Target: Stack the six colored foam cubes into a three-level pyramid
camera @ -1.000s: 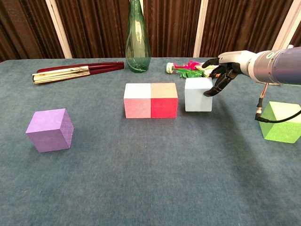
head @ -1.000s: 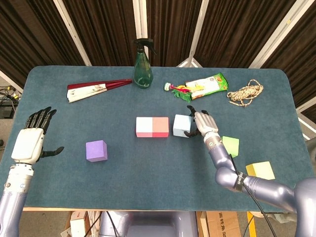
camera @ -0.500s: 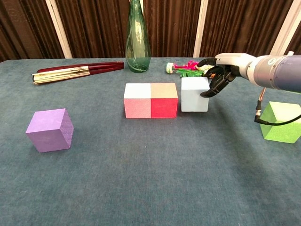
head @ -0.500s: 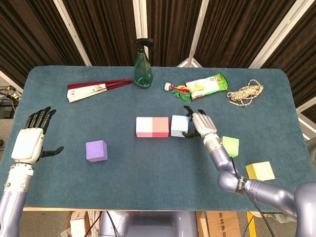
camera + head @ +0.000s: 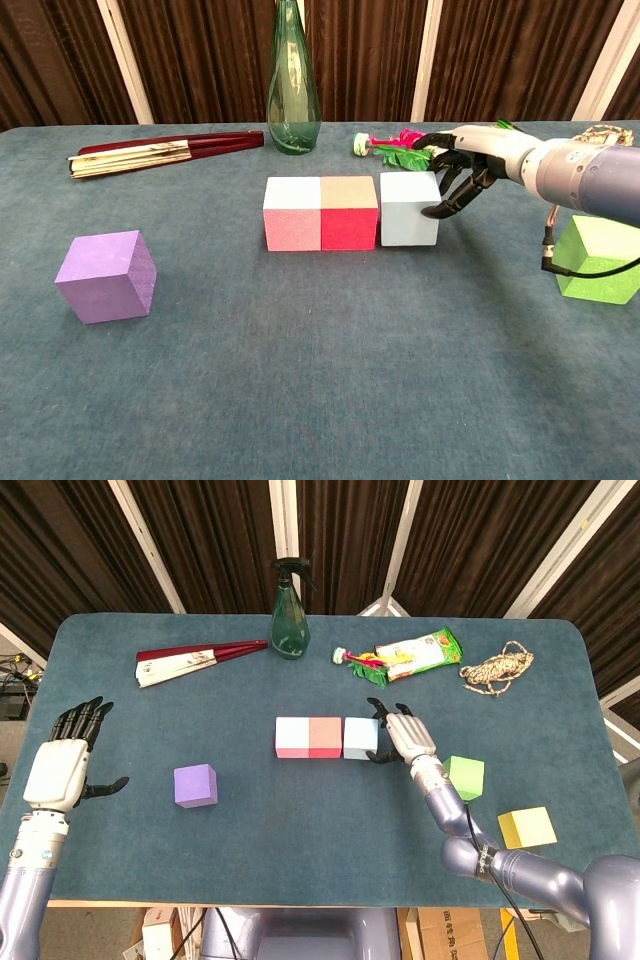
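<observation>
Silver-grey jointed arms end in each hand (image 5: 58, 770) (white-backed, with black fingers), a black cable trailing along the right forearm.

Pink cube (image 5: 292, 213) and red cube (image 5: 349, 213) touching, light blue cube (image 5: 409, 209) just right of them with a small gap, right hand (image 5: 463, 168) fingers against the blue cube's 3 o'clock side, purple cube (image 5: 106, 275) at 8 o'clock, green cube (image 5: 597, 258) at 3 o'clock

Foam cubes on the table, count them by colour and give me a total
Pink cube: 1
Red cube: 1
Light blue cube: 1
Purple cube: 1
Green cube: 1
Yellow cube: 1
Total: 6
</observation>
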Controlling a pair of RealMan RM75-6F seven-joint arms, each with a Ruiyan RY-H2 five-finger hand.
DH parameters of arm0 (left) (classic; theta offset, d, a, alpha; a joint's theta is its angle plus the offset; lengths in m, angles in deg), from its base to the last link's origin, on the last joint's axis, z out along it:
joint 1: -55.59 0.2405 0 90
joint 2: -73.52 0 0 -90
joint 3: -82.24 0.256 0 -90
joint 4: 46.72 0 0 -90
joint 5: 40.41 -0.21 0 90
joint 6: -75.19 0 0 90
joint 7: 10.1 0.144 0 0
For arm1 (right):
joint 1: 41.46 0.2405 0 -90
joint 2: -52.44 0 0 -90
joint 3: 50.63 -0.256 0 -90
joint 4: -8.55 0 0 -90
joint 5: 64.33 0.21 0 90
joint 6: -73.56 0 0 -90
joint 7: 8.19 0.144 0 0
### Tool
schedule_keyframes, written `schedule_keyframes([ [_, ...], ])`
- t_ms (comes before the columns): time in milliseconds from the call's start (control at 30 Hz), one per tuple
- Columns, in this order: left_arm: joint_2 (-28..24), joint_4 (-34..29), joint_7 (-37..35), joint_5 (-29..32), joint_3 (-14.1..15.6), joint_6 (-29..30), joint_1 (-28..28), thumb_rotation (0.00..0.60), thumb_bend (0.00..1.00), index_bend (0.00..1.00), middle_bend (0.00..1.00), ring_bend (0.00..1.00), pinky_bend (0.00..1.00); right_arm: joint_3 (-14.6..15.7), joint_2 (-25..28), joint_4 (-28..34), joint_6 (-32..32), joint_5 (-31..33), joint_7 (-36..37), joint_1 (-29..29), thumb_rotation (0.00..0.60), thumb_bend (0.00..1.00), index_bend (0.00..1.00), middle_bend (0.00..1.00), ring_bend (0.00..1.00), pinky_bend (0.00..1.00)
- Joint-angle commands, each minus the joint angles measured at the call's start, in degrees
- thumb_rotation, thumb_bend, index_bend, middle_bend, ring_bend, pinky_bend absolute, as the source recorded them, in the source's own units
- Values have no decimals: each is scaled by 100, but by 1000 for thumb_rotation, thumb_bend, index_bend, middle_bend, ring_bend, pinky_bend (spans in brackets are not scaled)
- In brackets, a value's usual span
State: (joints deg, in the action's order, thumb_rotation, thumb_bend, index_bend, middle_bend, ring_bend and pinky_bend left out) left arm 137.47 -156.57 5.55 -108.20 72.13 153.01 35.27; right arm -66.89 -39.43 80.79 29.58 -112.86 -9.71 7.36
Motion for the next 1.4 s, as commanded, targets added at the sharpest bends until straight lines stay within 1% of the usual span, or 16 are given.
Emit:
schedule_keyframes([
  [33, 0, -1, -4, -1, -6, 2, 3, 600, 65, 0, 4, 0, 42, -79, -44, -7, -17, 19, 107, -30, 600, 309, 3, 446, 321, 0],
  [500, 2, 13, 14, 61, -26, -28, 7, 600, 64, 0, 4, 0, 42, -105, -296, -259, -195, -215, 251, -117, 600, 309, 3, 446, 320, 0],
  [767, 9, 17, 24, 79, -26, -51, 6, 600, 65, 0, 4, 0, 42, -120, -344, -334, -164, -384, 366, -152, 600, 309, 3, 446, 321, 0],
  [1000, 12, 18, 14, 73, -26, -58, 9, 600, 65, 0, 4, 0, 42, -94, -305, -348, -10, -507, 458, -163, 600, 309, 3, 446, 321, 0],
  [1400, 5, 2, 9, 72, -32, -57, 19, 600, 65, 0, 4, 0, 42, -27, -370, -471, -18, -779, 497, -189, 600, 308, 3, 446, 320, 0],
])
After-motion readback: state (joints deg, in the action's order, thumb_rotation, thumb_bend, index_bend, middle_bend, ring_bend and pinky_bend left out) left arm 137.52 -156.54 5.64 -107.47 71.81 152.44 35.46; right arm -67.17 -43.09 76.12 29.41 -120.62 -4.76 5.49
